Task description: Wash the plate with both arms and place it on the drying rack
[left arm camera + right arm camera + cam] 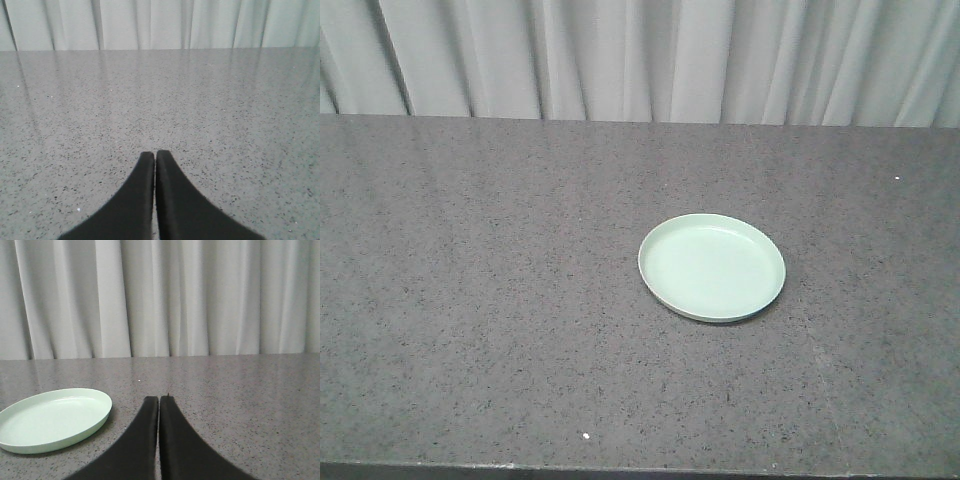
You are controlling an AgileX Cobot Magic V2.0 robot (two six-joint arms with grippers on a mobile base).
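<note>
The pale mint-green plate (712,266) lies right side up on the grey speckled countertop (470,300), right of the middle. It also shows in the right wrist view (52,419), at the lower left. My right gripper (159,399) is shut and empty, nearer the counter's front edge than the plate and well above the counter. My left gripper (155,154) is shut and empty over bare counter; the plate is not in its view. Neither arm shows in the front view. The drying rack is out of view.
A pale pleated curtain (640,55) hangs behind the counter's far edge. The counter's front edge (620,468) runs along the bottom of the front view.
</note>
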